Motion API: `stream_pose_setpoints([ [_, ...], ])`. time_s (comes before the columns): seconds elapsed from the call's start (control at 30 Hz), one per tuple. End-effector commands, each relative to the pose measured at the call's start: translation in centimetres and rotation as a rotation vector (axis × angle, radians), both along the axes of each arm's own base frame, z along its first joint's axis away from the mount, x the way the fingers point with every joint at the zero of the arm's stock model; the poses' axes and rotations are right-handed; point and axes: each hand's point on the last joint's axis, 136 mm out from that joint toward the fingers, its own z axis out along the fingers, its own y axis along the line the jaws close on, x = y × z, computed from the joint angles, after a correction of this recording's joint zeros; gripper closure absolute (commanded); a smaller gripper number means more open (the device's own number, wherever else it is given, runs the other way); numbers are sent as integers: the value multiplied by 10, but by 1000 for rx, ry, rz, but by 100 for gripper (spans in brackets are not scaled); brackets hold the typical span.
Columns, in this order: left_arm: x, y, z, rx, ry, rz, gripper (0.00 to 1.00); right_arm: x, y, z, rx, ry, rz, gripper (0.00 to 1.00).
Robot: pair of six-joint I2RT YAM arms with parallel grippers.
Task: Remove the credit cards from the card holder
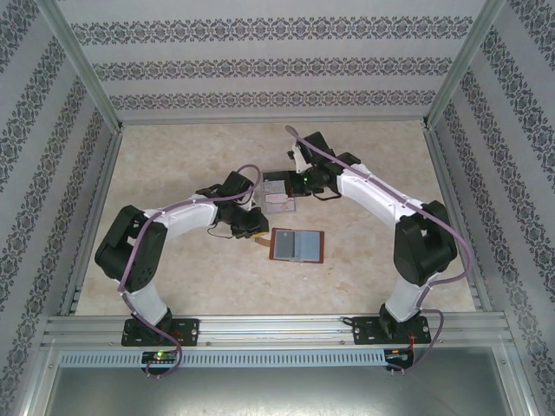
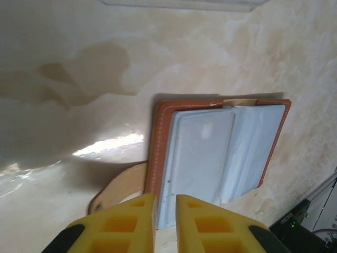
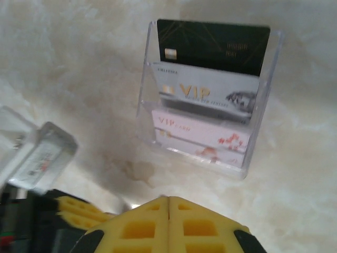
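The card holder (image 1: 297,245) lies open on the table, reddish-brown leather with blue-grey inner pockets (image 2: 210,158) and a tan strap tab (image 2: 118,184). I cannot tell whether a card sits in those pockets. My left gripper (image 2: 166,196) hangs by the holder's far left corner. Its yellow fingers stand a narrow gap apart with nothing pinched between them. Three credit cards, black (image 3: 213,45), grey (image 3: 208,95) and whitish with pink marks (image 3: 200,134), stand in a clear tray (image 3: 145,95). My right gripper (image 3: 168,198) is shut and empty, a little short of that tray (image 1: 279,192).
A blurred clear object (image 3: 37,158) sits left of the right gripper. Metal frame rails (image 1: 277,329) run along the near edge, and patterned walls close in the other sides. Bare table (image 1: 173,165) stretches left of the arms.
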Motion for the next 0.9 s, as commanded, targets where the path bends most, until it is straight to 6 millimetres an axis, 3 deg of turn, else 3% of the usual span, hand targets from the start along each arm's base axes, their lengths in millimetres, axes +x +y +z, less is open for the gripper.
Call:
stream_pose_setpoints([
  [0.0,2,-18,3,-32,-17,-46,85,-16,1,8,120,90,-77,100],
  [0.13,-3,-27,-5,-19,9,-86,90,-33,0,2,160,146,-96,100],
  [0.4,-15,-23,-31,36,71,-93,96,-60,5,-24,199,253,-117,98],
  [0.87,-30,-16,-45,56,106,-96,100,-94,20,-77,142,392,-122,97],
])
